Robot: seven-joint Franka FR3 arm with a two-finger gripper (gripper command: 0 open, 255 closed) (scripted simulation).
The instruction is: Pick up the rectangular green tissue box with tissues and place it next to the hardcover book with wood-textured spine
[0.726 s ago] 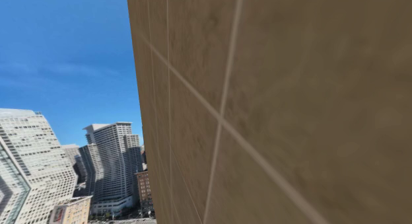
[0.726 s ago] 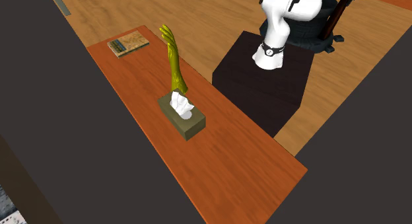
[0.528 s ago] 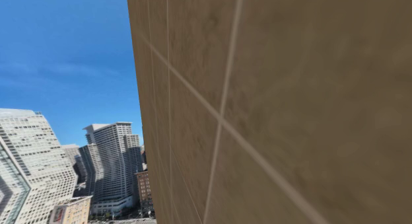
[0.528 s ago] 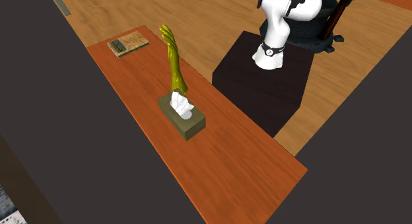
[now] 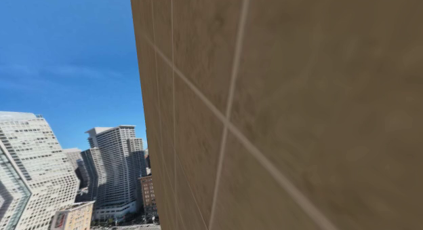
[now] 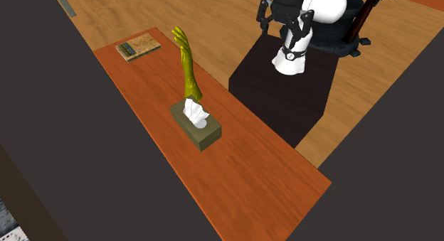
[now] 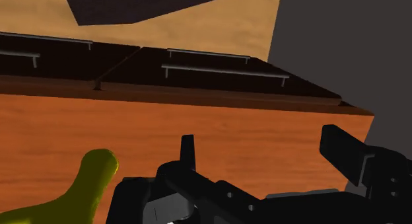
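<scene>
Fingers (image 7: 344,150): apart, gripping nothing.
Change: I see them more fully now, still back from the stand (image 6: 284,90).
Count: one tissue box (image 6: 198,126), one book (image 6: 139,46), both well apart from them.

Tan tiled wall (image 5: 305,93) close up, mottled, with pale grout lines (image 5: 227,123) crossing on it. Off the wall's edge is blue sky (image 5: 61,45) with faint cloud. Under the sky are city towers: a white high-rise (image 5: 115,167) near the wall, a low brown building (image 5: 148,193) right at the wall's edge, and a big pale block (image 5: 34,167) farthest from the wall.
</scene>
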